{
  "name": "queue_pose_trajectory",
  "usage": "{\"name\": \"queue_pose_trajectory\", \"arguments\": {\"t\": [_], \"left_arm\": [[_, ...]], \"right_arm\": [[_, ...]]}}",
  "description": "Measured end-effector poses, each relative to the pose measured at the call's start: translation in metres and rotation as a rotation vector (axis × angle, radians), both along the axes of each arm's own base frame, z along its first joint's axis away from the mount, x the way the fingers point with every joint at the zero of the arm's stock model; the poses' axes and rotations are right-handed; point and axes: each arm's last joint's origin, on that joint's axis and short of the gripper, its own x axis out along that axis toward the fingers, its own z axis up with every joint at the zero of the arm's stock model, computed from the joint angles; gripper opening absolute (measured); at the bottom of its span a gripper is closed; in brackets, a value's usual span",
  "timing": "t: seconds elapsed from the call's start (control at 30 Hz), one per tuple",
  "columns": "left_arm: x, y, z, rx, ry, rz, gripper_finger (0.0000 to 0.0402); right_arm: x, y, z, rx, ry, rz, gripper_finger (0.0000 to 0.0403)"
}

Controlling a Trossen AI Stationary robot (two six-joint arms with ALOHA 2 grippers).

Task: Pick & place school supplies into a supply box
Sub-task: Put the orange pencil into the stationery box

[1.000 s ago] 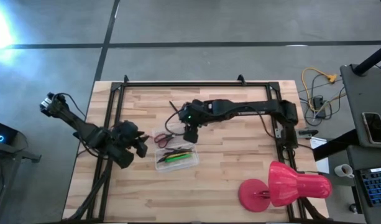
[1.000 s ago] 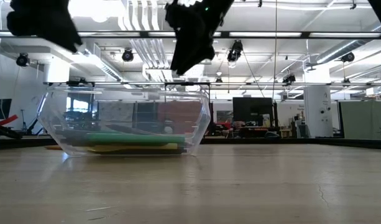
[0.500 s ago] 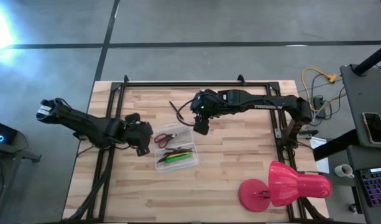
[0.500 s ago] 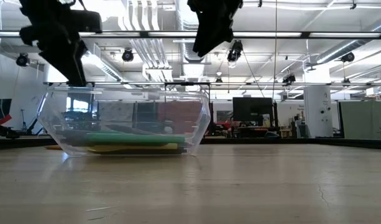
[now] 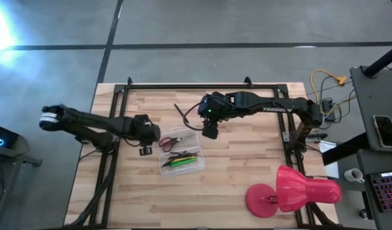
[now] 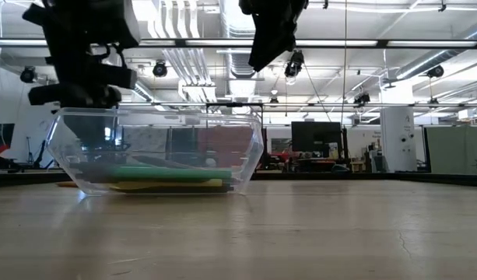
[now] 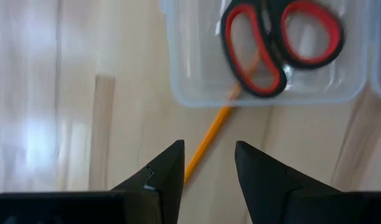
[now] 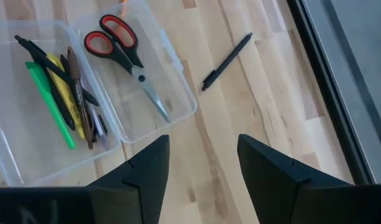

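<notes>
My left tool point(image 5: 144, 151) hangs low over the counter point(image 5: 234, 179) just beside the supply box point(image 5: 180, 152), on the side where the scissors' handles lie; its fingers point(image 7: 162, 174) stand apart with nothing between them; past them, in the left wrist view, an orange pencil point(image 7: 210, 139) lies on the bare wood, one end running under the box's edge and the other reaching toward the gap between my fingers; the red-handled scissors point(image 7: 278, 46) rest inside the clear box, handles toward this tool; a darker strip of the counter's wood grain shows off to the side of the pencil

My right tool point(image 5: 209, 132) is held above the counter near the box's far side, its fingers point(image 8: 146, 174) open and empty; from its wrist view the scissors point(image 8: 125, 59) lie in one half of the box, and a green marker point(image 8: 48, 104), a yellow pen point(image 8: 64, 93) and several dark pens point(image 8: 56, 74) lie together in the other half; a black pen point(image 8: 226, 61) lies alone on the wood just outside the box; the pink-red lamp point(image 5: 291, 191) stands upright near the counter's corner, well apart from the box
</notes>
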Motion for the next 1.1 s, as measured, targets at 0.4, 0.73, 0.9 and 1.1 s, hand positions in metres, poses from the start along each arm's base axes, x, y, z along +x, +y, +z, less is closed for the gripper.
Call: {"name": "queue_pose_trajectory", "arguments": {"t": [0.4,0.73,0.9,1.1], "left_arm": [[0.009,0.018,-0.017,-0.088,0.08,-0.217,0.0127],[0.025,0.025,-0.056,-0.129,0.292,-0.223,0.0127],[0.026,0.029,-0.059,-0.145,0.303,-0.203,0.0127],[0.025,0.03,-0.058,-0.162,0.29,-0.196,0.0114]], "right_arm": [[-0.005,0.006,-0.03,0.023,0.103,-0.009,0.0183],[-0.008,0.008,-0.049,0.042,0.138,-0.033,0.0183],[-0.008,0.009,-0.048,0.044,0.13,-0.032,0.0183],[-0.007,0.009,-0.048,0.042,0.122,-0.031,0.0183]]}}
